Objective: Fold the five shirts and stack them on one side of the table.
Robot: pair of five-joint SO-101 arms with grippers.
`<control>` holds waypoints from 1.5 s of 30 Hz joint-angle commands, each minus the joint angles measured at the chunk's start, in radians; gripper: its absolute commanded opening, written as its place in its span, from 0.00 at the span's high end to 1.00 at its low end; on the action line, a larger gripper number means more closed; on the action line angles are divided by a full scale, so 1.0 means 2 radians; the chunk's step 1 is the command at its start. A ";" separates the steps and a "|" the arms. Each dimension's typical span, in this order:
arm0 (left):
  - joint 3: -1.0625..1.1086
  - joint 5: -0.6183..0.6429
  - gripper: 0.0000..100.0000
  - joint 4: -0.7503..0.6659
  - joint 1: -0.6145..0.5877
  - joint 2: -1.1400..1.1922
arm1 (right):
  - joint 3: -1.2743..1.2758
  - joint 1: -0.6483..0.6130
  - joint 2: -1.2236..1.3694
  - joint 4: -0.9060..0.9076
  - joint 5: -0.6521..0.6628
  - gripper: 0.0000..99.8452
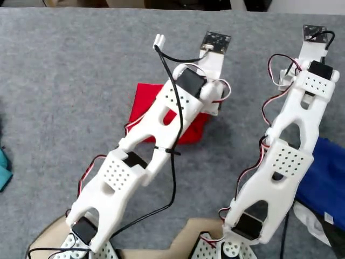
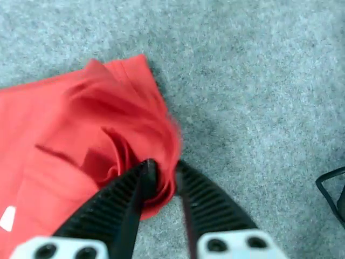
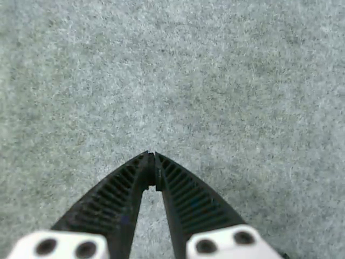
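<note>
Left claw (image 2: 164,172) is pinched on the red shirt (image 2: 70,124)'s edge, presumably for folding; right claw (image 3: 152,160) is pressed together, empty.

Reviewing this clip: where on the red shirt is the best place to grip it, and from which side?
The red shirt is probably best pinched at its bunched edge, coming from the grey table side; elsewhere it lies flat. The left gripper pinches there.

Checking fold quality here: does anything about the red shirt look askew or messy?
Yes. The red shirt is bunched and wrinkled at the corner where the left gripper pinches it, so that edge does not lie flat on the table.
</note>
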 commanded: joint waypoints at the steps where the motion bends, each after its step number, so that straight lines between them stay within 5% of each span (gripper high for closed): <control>1: -0.025 0.027 0.79 -0.005 -0.006 -0.013 | -0.025 0.004 -0.003 -0.008 -0.003 0.99; 8: -0.084 0.080 0.75 0.000 -0.074 -0.013 | -0.025 0.004 -0.003 -0.008 -0.003 0.99; 16: -0.068 0.078 0.98 -0.006 -0.203 0.034 | -0.023 0.001 -0.003 -0.008 -0.003 0.99; 45: -0.048 0.141 0.98 -0.061 -0.279 0.170 | -0.027 -0.029 0.020 -0.008 0.000 0.99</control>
